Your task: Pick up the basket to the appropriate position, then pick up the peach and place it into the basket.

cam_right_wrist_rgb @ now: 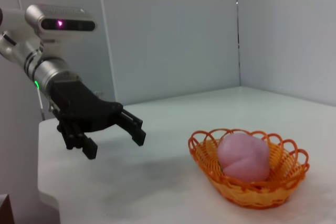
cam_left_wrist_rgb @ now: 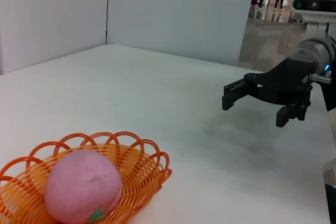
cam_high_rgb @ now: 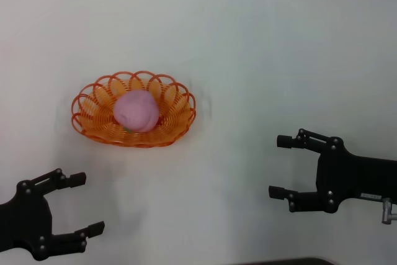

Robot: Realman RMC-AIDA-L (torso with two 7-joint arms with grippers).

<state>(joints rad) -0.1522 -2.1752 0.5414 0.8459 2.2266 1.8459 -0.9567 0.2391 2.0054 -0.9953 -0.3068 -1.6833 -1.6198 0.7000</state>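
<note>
The orange wire basket (cam_high_rgb: 175,98) stands on the white table left of centre. The pink peach (cam_high_rgb: 136,111) lies inside it. Both also show in the left wrist view, basket (cam_left_wrist_rgb: 137,167) and peach (cam_left_wrist_rgb: 82,187), and in the right wrist view, basket (cam_right_wrist_rgb: 265,192) and peach (cam_right_wrist_rgb: 244,157). My left gripper (cam_high_rgb: 85,203) is open and empty near the front left, apart from the basket. My right gripper (cam_high_rgb: 278,166) is open and empty at the right, well away from the basket. It also shows in the left wrist view (cam_left_wrist_rgb: 252,103), and the left gripper shows in the right wrist view (cam_right_wrist_rgb: 115,135).
The white table (cam_high_rgb: 260,48) extends all around the basket. Grey partition walls (cam_right_wrist_rgb: 168,30) stand behind the table. The table's near edge shows at the bottom of the head view.
</note>
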